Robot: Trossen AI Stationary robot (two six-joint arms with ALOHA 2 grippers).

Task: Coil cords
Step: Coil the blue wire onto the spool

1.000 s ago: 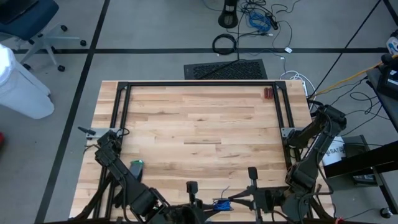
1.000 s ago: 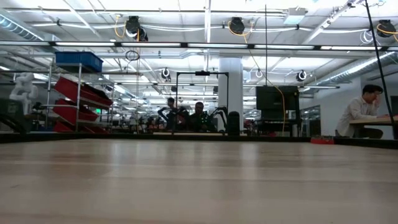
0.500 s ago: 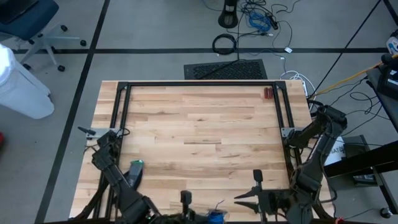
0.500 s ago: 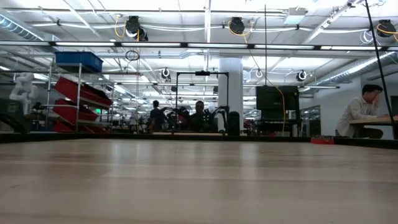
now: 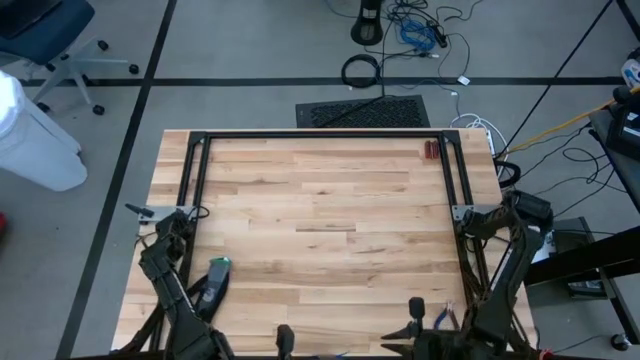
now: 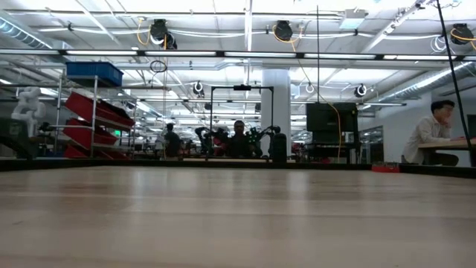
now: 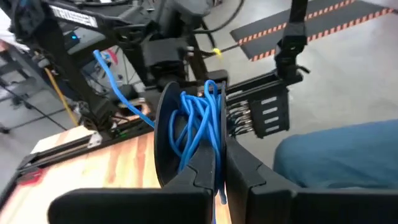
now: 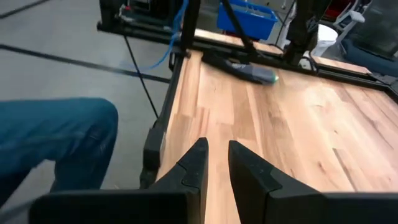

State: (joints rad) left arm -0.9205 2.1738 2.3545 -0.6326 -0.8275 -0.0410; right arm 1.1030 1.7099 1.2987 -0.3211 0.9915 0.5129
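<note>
The cords are one thin blue wire (image 7: 198,121), wound into a small bundle with a free tail (image 7: 111,73). My left gripper (image 7: 193,99) is shut on the bundle at the table's near edge (image 5: 285,340), pointing almost level toward the right. My right gripper (image 8: 216,146) stands a little open farther right along the near edge (image 5: 420,318), with nothing between its fingers; bare wood lies under it. In the high view the bundle is out of the picture, and the low view shows neither gripper. My left gripper pinches the thin rim of the wire bundle's black spool between its two fingers. The fingers come nearly level from the table's left side. The bundle is clear of the table, and its tail trails off free into the air.
A dark tool with a green spot (image 5: 213,280) lies near the table's left edge. A small red object lies at the far right. A black frame (image 5: 320,135) runs around the wooden top (image 5: 320,200). A person's leg in jeans (image 7: 348,149) is beside the near edge.
The two grippers, which met at the blue wire near the middle of the near edge, have drawn apart. My left gripper has carried the bundle toward the table's left and near edge. My right gripper has come away from the wire, moving right and down.
</note>
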